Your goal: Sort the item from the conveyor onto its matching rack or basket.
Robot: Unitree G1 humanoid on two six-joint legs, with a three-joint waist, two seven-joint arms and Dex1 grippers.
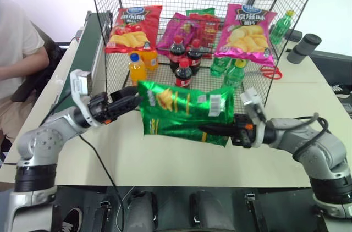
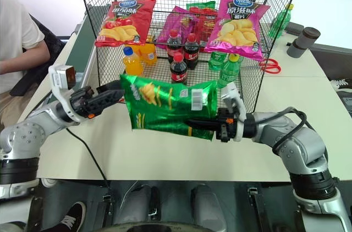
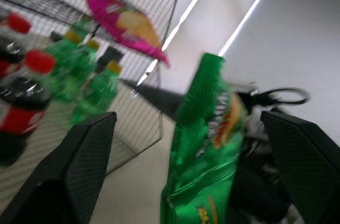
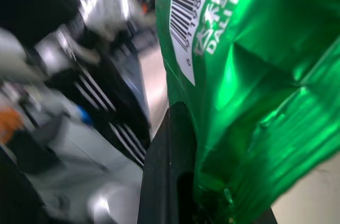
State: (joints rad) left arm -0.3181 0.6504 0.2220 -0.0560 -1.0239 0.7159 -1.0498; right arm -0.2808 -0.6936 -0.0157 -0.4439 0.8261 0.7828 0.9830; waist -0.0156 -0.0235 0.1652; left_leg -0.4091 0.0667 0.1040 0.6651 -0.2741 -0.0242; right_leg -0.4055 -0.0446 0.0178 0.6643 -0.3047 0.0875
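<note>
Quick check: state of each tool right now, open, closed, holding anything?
Left tool: open, fingers spread either side of the green chip bag, not gripping it.
Right tool: closed on the green chip bag, holding it up in front of the rack.

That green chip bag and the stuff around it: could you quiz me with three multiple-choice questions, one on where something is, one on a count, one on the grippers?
1. Where is the green bag?
A. lying on the conveyor
B. held in the air in front of the rack
C. inside the rack

2. How many dark cola bottles with red caps stand in the rack?
A. one
B. three
C. five

3. Which gripper holds the bag?
A. left
B. right
C. neither

Answers:
1 B: it hangs above the table, outside the wire grid.
2 B: three cola bottles stand together at the middle.
3 B: the right gripper is shut on the bag's lower edge; the left gripper is open beside it.
</note>
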